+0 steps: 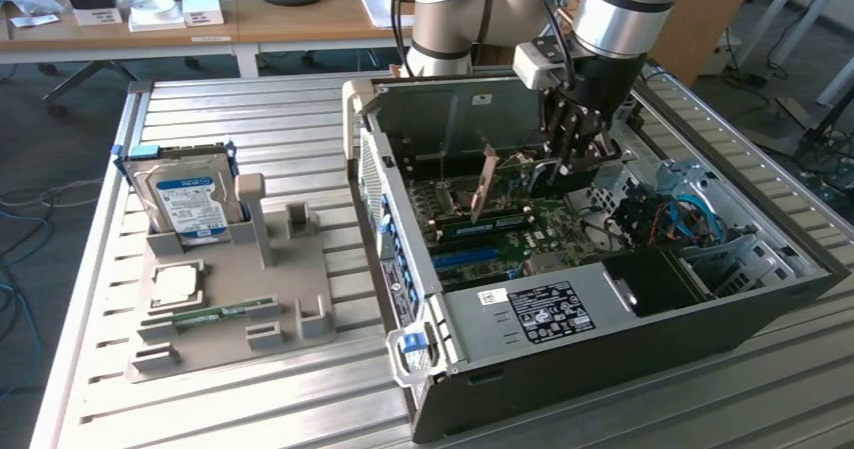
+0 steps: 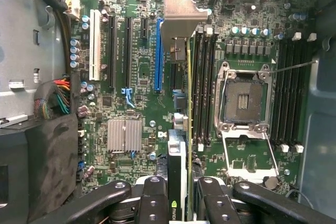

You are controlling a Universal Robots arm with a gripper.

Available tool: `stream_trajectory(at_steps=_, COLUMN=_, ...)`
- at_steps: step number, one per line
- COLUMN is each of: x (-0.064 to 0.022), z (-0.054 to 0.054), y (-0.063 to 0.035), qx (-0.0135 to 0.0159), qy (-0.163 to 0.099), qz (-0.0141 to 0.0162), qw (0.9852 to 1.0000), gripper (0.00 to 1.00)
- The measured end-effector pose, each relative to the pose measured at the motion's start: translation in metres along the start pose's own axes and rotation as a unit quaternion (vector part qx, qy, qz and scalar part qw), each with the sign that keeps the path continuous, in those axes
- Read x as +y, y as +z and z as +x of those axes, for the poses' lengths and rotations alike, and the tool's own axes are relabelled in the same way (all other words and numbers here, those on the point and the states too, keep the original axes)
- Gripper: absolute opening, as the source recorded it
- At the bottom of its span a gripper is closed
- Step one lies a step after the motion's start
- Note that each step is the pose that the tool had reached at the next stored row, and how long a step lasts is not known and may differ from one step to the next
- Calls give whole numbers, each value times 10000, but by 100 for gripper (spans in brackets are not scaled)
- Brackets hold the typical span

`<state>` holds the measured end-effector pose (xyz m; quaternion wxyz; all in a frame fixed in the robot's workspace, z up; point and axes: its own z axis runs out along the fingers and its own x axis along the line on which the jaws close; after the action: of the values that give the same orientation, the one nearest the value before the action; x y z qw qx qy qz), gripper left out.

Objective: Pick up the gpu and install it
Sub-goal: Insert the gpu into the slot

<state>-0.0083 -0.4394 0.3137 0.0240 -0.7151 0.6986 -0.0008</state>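
I held the gpu [image 2: 179, 153] inside the open computer case [image 1: 587, 339].
The fingers [image 2: 155, 203] gripped it edge-on over the motherboard [image 2: 131, 77], its silver bracket [image 2: 181, 14] near the long blue slot [image 2: 158, 56].

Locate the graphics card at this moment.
The gripper holds the graphics card edge-on inside the open computer case, at the exterior view's right, above the motherboard between the blue slot and the memory slots.
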Motion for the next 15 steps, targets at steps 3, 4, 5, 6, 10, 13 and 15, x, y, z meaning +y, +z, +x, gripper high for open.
stream_trajectory(at_steps=3, x=2, z=0, y=10, qx=7, qy=175, qz=6, qw=9998, gripper=27)
stream_trajectory(at_steps=4, x=2, z=1, y=13, qx=10, qy=256, qz=9, qw=9997, gripper=27)
stream_trajectory(at_steps=5, x=3, z=1, y=14, qx=13, qy=332, qz=11, qw=9994, gripper=27)
stream_trajectory(at_steps=6, x=4, z=1, y=15, qx=15, qy=399, qz=13, qw=9992, gripper=27)
stream_trajectory(at_steps=10, x=5, z=1, y=17, qx=16, qy=451, qz=15, qw=9990, gripper=27)
stream_trajectory(at_steps=13, x=6, z=1, y=17, qx=18, qy=451, qz=15, qw=9990, gripper=27)
stream_trajectory(at_steps=15, x=6, z=1, y=17, qx=18, qy=451, qz=15, qw=9990, gripper=27)
